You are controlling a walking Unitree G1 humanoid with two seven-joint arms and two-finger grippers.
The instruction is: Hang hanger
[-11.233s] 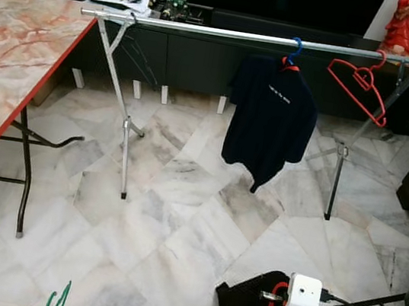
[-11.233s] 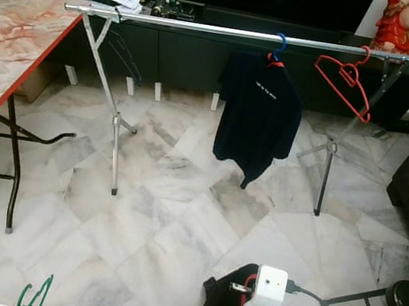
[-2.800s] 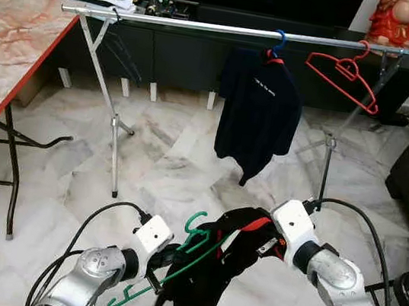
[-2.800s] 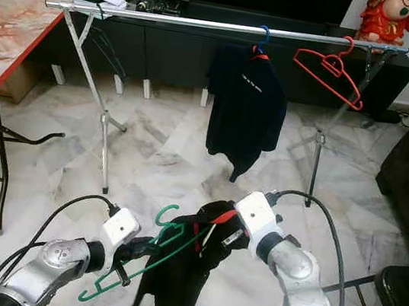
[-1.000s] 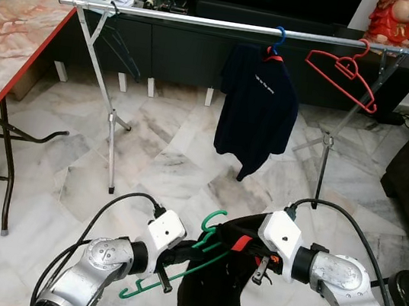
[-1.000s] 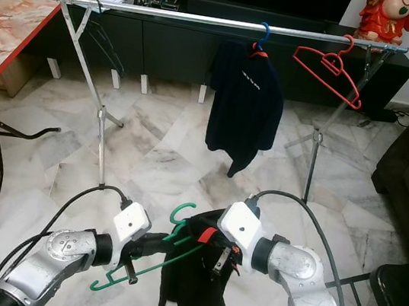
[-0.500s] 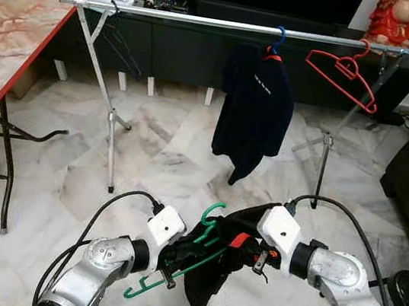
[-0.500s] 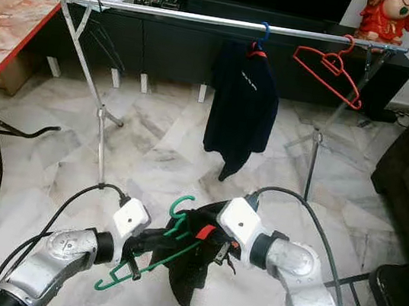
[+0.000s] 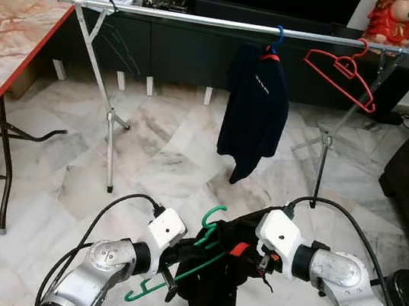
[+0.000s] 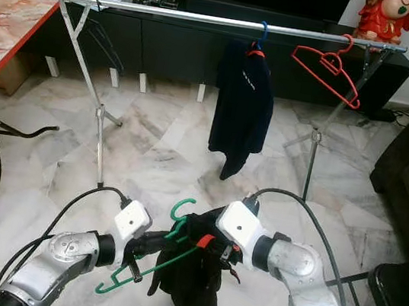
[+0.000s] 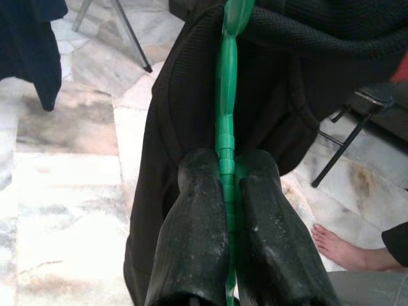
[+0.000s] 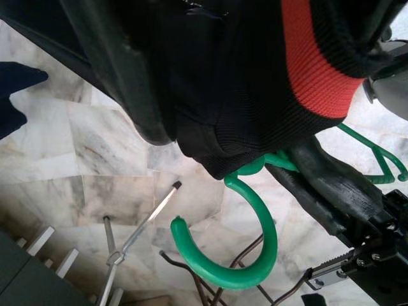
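Green plastic hanger (image 9: 190, 262) sat well below the silver metal rail (image 9: 209, 21), pinched by my left gripper (image 11: 226, 191); my right gripper (image 9: 251, 251) clamped the black knit garment (image 9: 218, 294) draped over it.

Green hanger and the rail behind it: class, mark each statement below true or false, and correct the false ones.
1. The left gripper is shut on the green hanger. True.
2. The green hanger hangs on the rail. False: both arms hold it low, in front of the robot, well short of the rail.
3. A black garment is draped over the green hanger. True.
4. The red hanger carries a shirt. False: it hangs bare on the rail; the dark shirt hangs from a blue hook.
5. The right gripper is at the garment's collar. True, though its fingers are hidden in the cloth.
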